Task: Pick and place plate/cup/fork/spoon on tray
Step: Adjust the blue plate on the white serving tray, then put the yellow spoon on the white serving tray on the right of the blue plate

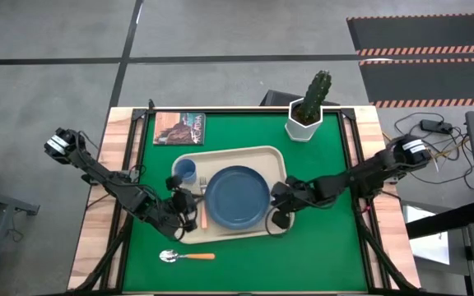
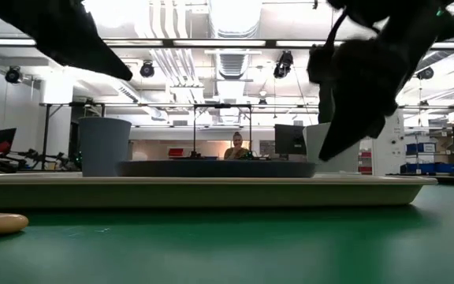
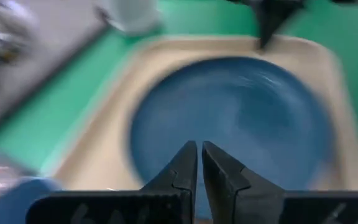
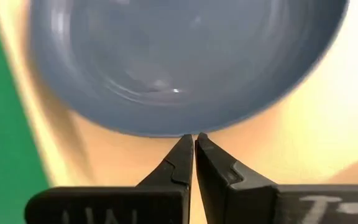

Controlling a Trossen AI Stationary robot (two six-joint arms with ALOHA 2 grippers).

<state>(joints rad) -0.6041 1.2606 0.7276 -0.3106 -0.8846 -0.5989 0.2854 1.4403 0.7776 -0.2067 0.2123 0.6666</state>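
From above, the plate (image 1: 237,197) lies on the tray (image 1: 274,156) with cup (image 1: 185,172) and fork (image 1: 203,212) beside it, the spoon (image 1: 186,256) off the tray's near rim; wrist views show left gripper (image 3: 199,163) and right gripper (image 4: 194,152) pressed together, empty, at the plate's opposite edges.

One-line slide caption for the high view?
Plate, cup and fork on the tray; spoon remains on the table.
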